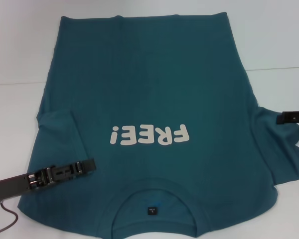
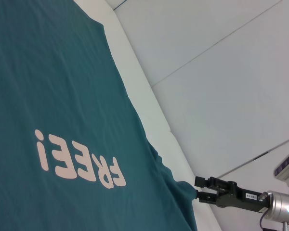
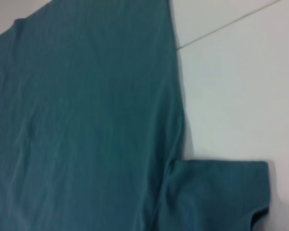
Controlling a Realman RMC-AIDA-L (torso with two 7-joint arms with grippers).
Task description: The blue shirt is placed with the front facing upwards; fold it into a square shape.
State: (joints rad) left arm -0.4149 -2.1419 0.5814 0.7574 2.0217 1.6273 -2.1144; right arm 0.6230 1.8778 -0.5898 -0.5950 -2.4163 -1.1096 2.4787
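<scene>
Blue shirt [image 1: 154,89] flat, print up, collar nearest

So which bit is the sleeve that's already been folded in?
Start from the blue shirt spread across the white table, collar nearest the robot. Go to its left edge, level with the white FREE! print: the flap lying over the body there is the left sleeve, above the left gripper. The other sleeve sticks out.

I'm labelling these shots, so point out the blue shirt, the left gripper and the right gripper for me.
blue shirt [image 1: 154,84]: head view, plain chest fabric beyond the print.
left gripper [image 1: 87,165]: head view, fingertips over the shirt's left shoulder.
right gripper [image 2: 198,188]: left wrist view, between fingertips at the sleeve edge.
</scene>
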